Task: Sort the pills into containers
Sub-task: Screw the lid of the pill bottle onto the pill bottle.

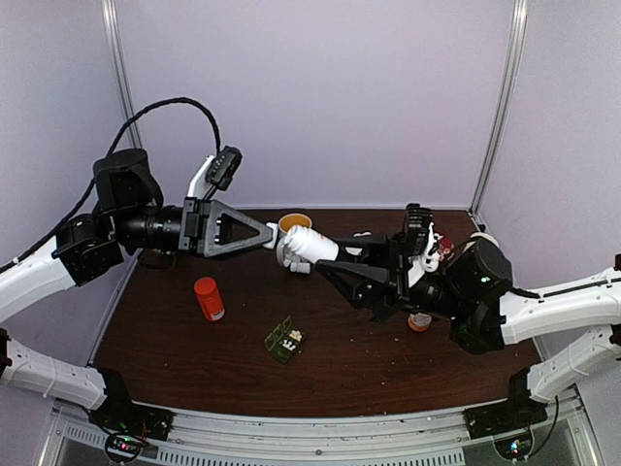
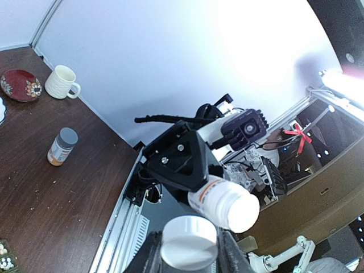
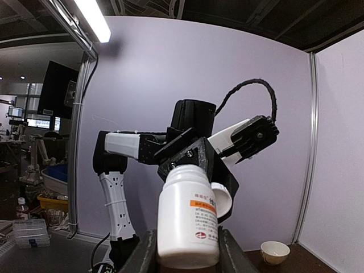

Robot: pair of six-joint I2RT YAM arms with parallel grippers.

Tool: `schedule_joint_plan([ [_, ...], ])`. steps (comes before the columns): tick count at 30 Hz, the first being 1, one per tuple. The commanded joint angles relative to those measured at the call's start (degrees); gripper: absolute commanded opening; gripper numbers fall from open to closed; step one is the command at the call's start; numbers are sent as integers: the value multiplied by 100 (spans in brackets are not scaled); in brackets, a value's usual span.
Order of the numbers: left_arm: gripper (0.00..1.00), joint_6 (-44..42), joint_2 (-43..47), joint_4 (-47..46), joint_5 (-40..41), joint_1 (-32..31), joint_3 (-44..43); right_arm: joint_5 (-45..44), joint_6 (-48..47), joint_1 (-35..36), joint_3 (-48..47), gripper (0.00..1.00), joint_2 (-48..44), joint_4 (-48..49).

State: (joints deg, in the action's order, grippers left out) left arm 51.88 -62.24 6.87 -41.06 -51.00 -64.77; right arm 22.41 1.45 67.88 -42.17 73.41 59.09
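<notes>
Down on the dark brown wooden surface (image 1: 194,369) sits the small dark green plastic pill box (image 1: 283,340). Its lid looks flipped open, and a cluster of white pills (image 1: 294,336) shows at one end. It lies toward the front, between the two arms, with nothing touching it.

The real business is in mid-air above and behind it. The right arm (image 1: 543,301) has its jaws closed partway round the body of a white plastic bottle with an orange band on its label (image 3: 187,216), holding it out neck-first toward its partner. Facing it, the left arm (image 1: 146,228) has its jaws pinched on a round white cap (image 2: 189,239). That cap looks just clear of the neck, off to one side.

I read that as a bottle opened so its pills can be tipped out, and it's why both arms are up: one steadies, one twists. The next call, to my eye, is to bring the open bottle over the green box and tilt it gently. Too steep and pills scatter across the wood.

Around the edges:
- An orange bottle with an orange cap (image 1: 208,298) stands upright left of the box.
- A cream cup (image 1: 294,223) sits behind the raised bottle.
- Over on the right side, a small grey-capped bottle (image 2: 61,146) stands alone.
- Beyond it are a white ribbed mug (image 2: 62,81) and a dark red patterned plate (image 2: 20,85).
</notes>
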Motion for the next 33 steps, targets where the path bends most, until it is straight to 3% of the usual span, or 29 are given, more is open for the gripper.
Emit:
schedule_joint_plan([
  [1, 29, 216, 90, -655, -212, -60, 53, 64, -58, 44, -215, 0, 115, -29],
  [15, 29, 120, 52, -606, -201, -217, 52, -216, -71, 44, -453, 0, 227, -558],
  [24, 29, -73, 21, -236, -108, -232, 42, -437, -404, 42, -630, 0, 134, -1419],
  [33, 29, -198, -220, 791, 142, -229, -224, -698, -2227, 109, -922, 0, -220, -3254],
])
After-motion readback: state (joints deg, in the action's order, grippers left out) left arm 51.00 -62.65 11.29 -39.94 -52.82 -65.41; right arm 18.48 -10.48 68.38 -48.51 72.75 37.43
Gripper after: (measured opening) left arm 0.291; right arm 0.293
